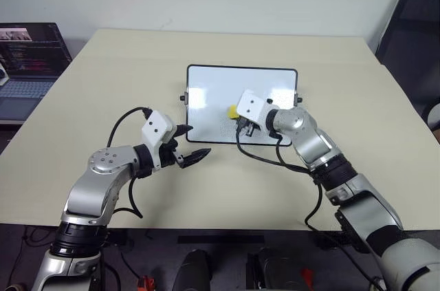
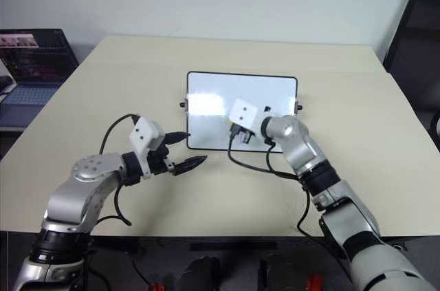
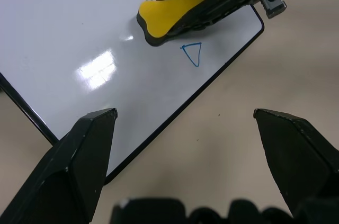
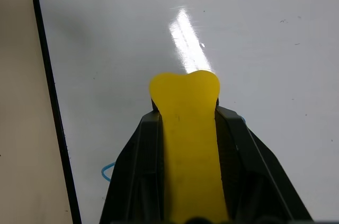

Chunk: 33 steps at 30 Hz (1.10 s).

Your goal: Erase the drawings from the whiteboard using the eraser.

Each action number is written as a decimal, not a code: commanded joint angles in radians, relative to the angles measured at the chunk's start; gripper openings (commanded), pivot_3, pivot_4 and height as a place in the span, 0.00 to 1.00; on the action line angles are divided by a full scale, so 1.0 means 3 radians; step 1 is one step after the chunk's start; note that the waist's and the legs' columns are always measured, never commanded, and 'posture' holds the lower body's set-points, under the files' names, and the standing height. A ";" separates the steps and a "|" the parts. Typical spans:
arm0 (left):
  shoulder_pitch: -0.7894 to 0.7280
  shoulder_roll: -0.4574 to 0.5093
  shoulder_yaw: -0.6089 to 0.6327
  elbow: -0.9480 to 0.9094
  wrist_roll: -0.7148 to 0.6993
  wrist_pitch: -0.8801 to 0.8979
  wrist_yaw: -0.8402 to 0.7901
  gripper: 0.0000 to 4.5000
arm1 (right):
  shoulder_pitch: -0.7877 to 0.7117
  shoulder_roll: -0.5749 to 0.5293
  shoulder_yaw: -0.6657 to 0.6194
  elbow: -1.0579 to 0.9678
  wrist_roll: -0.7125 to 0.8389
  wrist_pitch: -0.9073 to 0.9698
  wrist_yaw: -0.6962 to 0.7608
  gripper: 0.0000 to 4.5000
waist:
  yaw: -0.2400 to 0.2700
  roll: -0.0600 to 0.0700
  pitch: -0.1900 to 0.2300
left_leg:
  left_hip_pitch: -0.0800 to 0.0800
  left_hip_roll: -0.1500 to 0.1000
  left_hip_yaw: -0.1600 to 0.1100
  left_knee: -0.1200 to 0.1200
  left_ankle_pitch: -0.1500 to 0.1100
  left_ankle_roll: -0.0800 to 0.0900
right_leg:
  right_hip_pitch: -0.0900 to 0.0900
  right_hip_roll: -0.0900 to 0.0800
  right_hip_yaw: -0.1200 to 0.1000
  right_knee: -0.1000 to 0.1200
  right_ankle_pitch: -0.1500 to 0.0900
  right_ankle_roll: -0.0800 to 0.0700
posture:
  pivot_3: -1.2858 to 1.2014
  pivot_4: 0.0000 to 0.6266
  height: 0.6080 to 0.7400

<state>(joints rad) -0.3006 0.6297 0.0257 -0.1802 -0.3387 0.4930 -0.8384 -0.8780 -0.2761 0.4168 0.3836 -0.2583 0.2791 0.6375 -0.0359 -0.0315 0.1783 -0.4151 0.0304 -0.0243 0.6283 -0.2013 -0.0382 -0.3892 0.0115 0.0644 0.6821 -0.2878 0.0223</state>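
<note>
The pale bench (image 1: 103, 84) carries everything, and on it, square in front of me, lies the whiteboard (image 1: 213, 91), flat with its black frame and glossy face. My right hand (image 1: 245, 120) is over the board's middle, clenched on the eraser (image 3: 169, 15), whose yellow back sticks out past my two black fingers while its dark underside faces the board; from my left wrist view it looks pressed to the surface or a hair above it, and I cannot say which. My left hand (image 1: 192, 145) hangs just off the board's near left corner, fingers spread and grasping nothing. Of the drawings, the small blue triangle (image 3: 193, 54) sits whole just beside the eraser, toward the board's near edge, and a bit of blue line (image 4: 107, 171) peeps out next to my right fingers; the rest of the sketches are hidden under the eraser and my hand, so I cannot tell how much of them is left. I judge I am in the wiping step, with the work partly done at best. Next I need to keep the dark face flat on the board and draw it across toward the triangle with steady pressure, and my free left hand may have to brace the frame so the board does not slide.
</note>
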 commanded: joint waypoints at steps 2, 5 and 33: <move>-0.0025 0.0010 0.0016 -0.0094 -0.0032 -0.0029 -0.0007 1.00 | -0.0174 -0.0038 -0.0198 0.0199 -0.0128 -0.0107 -0.0431 0.22 | -0.0001 0.0000 0.0000 | 0.0000 -0.0001 0.0001 0.0002 0.0001 0.0000 | 0.0000 0.0000 0.0000 0.0000 0.0001 0.0001 | 0.52 0.24 1.00; -0.0028 0.0005 0.0005 -0.0107 -0.0036 -0.0020 -0.0010 1.00 | -0.0153 -0.0128 -0.0146 0.0212 -0.0127 -0.0107 -0.0320 0.22 | 0.0009 0.0000 0.0000 | 0.0000 -0.0001 0.0002 0.0003 0.0001 0.0001 | 0.0000 0.0000 0.0000 0.0000 0.0002 0.0003 | 0.52 0.24 1.00; -0.0057 0.0019 -0.0042 -0.0140 -0.0078 0.0020 -0.0027 1.00 | 0.0293 -0.0372 -0.0046 -0.0336 -0.0186 0.0138 0.0201 0.22 | 0.0007 -0.0001 -0.0001 | 0.0001 -0.0002 0.0002 0.0001 0.0006 0.0007 | 0.0002 -0.0001 0.0002 -0.0002 0.0003 0.0007 | 0.52 0.24 1.00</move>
<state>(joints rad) -0.3080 0.6288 0.0052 -0.1875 -0.3511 0.5019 -0.8426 -0.7904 -0.3842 0.4161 0.2529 -0.2910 0.3099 0.7362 -0.0336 -0.0318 0.1781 -0.4146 0.0299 -0.0236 0.6287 -0.1996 -0.0363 -0.3887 0.0112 0.0648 0.6814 -0.2868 0.0247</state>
